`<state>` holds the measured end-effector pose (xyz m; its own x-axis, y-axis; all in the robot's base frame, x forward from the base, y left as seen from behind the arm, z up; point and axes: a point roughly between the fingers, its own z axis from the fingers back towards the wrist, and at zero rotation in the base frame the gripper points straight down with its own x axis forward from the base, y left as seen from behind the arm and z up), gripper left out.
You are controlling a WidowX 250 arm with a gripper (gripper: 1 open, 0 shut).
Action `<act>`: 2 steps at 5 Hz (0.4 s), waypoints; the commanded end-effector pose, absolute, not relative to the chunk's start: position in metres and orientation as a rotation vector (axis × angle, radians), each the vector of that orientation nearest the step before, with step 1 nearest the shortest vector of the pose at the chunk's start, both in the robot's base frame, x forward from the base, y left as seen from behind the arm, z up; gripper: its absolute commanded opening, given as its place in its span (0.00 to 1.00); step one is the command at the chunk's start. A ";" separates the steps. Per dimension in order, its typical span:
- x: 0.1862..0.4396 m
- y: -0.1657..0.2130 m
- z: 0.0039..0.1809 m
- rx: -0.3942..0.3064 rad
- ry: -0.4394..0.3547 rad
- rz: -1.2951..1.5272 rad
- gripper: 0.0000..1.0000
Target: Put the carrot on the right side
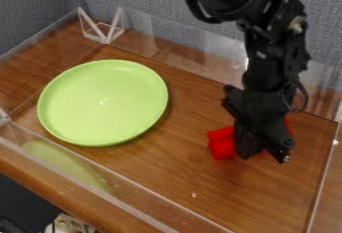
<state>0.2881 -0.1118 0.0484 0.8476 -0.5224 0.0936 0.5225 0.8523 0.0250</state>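
One fixed camera looks down at an angle from the front onto the wooden table (147, 167); moderately close; clear walls frame the whole surface.

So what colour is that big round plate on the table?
Light green: the plate shows plainly in the camera view.

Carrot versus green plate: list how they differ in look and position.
The carrot is bright red and blocky; the green plate is lime, round and shallow. The carrot is small and partly hidden under the gripper at the right; the plate is wide, fully exposed, at the left. Both rest on the wooden table.
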 end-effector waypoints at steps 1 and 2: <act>0.305 -0.114 0.056 -0.010 -0.134 -0.543 1.00; 0.312 -0.120 0.057 -0.013 -0.126 -0.539 1.00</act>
<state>0.3011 -0.1185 0.0425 0.8519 -0.5189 0.0712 0.5195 0.8544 0.0112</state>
